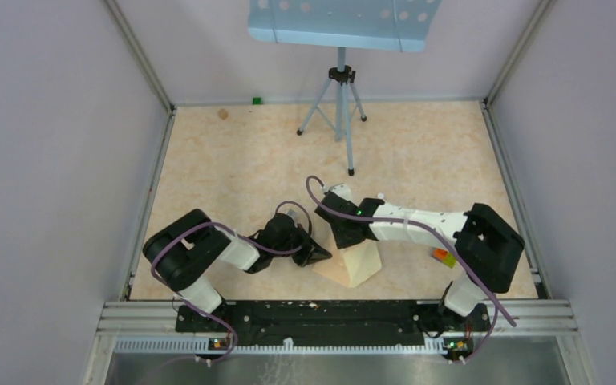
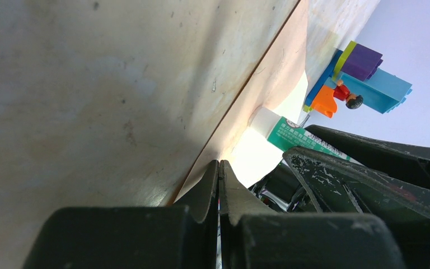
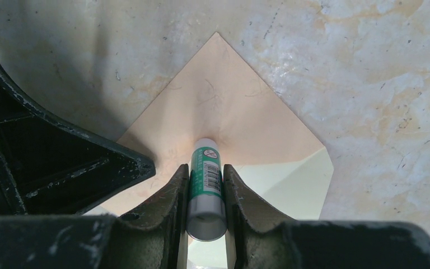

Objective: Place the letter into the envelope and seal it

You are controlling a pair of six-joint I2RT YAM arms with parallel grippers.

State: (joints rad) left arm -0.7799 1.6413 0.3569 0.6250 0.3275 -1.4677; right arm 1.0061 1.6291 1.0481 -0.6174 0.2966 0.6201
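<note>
The tan envelope (image 1: 358, 263) lies near the table's front, between the two arms, with its pointed flap (image 3: 218, 101) spread flat. A pale cream sheet, the letter (image 3: 291, 185), shows below the flap's edge. My right gripper (image 3: 206, 174) is shut on a green-labelled glue stick (image 3: 206, 185), whose tip rests on the flap. My left gripper (image 2: 219, 167) is shut with nothing between its fingers, and its tips sit at the envelope's (image 2: 269, 78) left edge. Its black finger (image 3: 89, 162) also shows in the right wrist view. The glue stick's (image 2: 291, 137) white tip shows in the left wrist view.
A small pile of coloured toy bricks (image 1: 443, 256) sits by the right arm's elbow and also shows in the left wrist view as bricks (image 2: 364, 78). A tripod (image 1: 338, 104) carrying a pale blue perforated tray (image 1: 341, 24) stands at the back. A green cube (image 1: 256, 100) lies by the far wall.
</note>
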